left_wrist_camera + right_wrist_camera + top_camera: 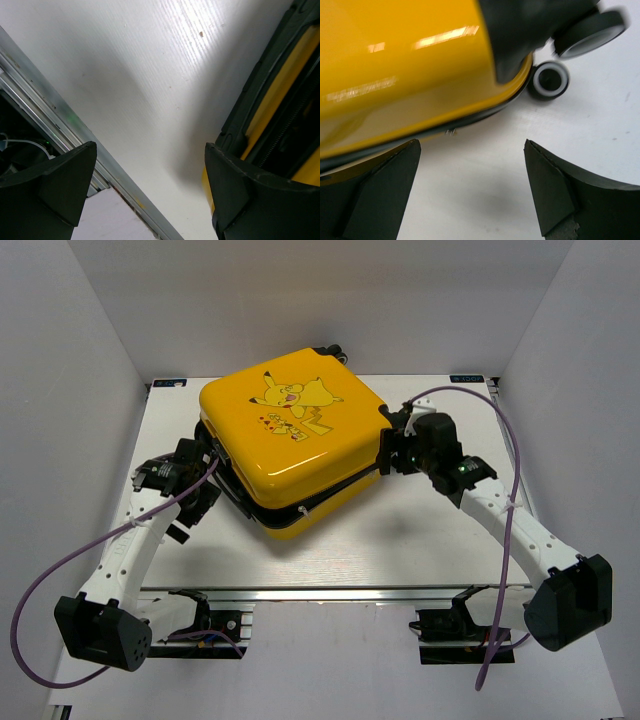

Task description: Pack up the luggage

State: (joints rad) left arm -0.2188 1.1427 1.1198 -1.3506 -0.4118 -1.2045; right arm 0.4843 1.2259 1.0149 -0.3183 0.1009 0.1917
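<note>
Luggage (290, 445) lies flat with its printed side up on the far half of the table (400, 550), wheels (549, 80) toward the far edge. Left hand (150, 185) and right hand (472, 185) are both spread and empty, flanking it. Risk: if you push from one side, the glossy shell may skid on the smooth white table. Plain white walls (60, 340) enclose it.

bright yellow luggage (290, 445), cartoon Pikachu print, black trim

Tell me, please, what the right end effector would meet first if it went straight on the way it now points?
Most likely the luggage: the open right end effector faces its yellow side, with only bare table between. Depth is unclear, so a downward tilt might touch the table first.
</note>
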